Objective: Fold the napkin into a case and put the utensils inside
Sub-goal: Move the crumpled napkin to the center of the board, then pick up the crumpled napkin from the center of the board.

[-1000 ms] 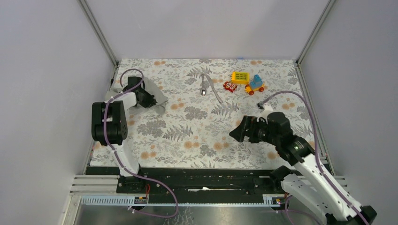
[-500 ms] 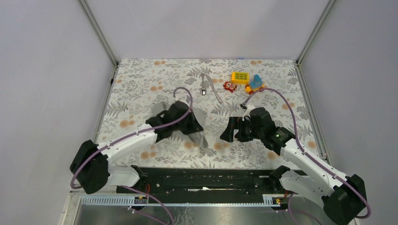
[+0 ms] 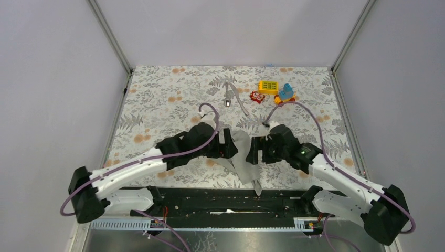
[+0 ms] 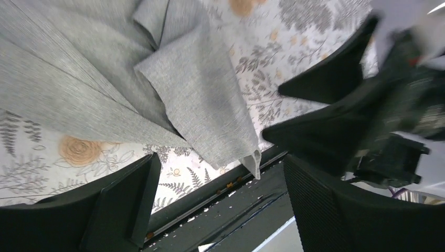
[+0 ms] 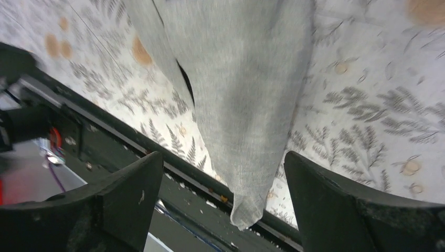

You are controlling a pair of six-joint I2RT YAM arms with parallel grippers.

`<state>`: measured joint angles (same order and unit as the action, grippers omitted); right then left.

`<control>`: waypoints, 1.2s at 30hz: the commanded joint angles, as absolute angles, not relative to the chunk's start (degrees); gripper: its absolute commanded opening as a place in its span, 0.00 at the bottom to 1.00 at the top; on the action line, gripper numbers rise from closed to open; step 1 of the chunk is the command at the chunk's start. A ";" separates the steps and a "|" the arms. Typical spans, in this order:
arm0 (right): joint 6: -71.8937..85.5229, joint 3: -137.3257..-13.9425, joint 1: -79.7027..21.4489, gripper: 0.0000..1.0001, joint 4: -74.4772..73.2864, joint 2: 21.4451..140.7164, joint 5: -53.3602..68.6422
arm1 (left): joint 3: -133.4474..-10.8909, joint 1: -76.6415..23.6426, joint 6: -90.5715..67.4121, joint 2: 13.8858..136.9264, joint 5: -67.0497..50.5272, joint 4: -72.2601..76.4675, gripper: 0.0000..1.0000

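- Top external view: the napkin [image 3: 245, 165] lies bunched in a long, creased strip at the near middle of the bench [image 3: 157, 100]. Its near end droops over the bench's near edge. The left claw [image 3: 229, 149] and right claw [image 3: 253, 153] flank it closely, left and right. The utensils [image 3: 242, 105] lie close together at the far middle, just left of the toy blocks [image 3: 268, 86]. Judged step: laying the cloth out, with no fold made and no utensil taken up.
- Left wrist view: the left claw [image 4: 220, 160] stands with its fingers [image 4: 126, 199] wide apart, gripping nothing. The napkin [image 4: 199, 100] lies beyond them in overlapping pleats, one corner pointing to the near edge.
- Right wrist view: the right claw [image 5: 223, 157] is likewise spread, its fingers [image 5: 126, 194] clear of the cloth on either side. The napkin [image 5: 246, 105] runs between them as a narrow band, its tip reaching the dark rail [image 5: 105, 152].
- Next move, as judged: each claw must pinch a corner and draw the cloth flat and farther onto the bench. A single layer must be caught, not a pleat.
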<state>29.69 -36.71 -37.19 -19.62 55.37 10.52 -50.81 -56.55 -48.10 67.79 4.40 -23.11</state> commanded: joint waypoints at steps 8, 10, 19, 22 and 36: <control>41.10 -53.47 -68.82 0.91 -39.05 80.86 -31.60 | -42.05 -55.94 -51.38 52.79 15.11 -28.42 0.94; 42.96 -58.50 -73.58 0.91 -43.34 87.60 -37.08 | -39.80 -55.45 -53.54 49.60 17.45 -29.89 0.97; 42.95 -59.23 -78.23 0.60 -35.65 96.34 -35.32 | -37.37 -53.95 -58.01 32.90 27.81 -38.92 0.99; 45.12 -56.42 -78.20 0.61 -34.31 95.57 -36.83 | -37.44 -53.93 -58.18 31.00 28.28 -40.25 0.99; 48.91 -42.39 -74.65 0.13 -19.06 90.31 -39.04 | -35.72 -53.89 -56.62 36.84 23.95 -34.18 0.99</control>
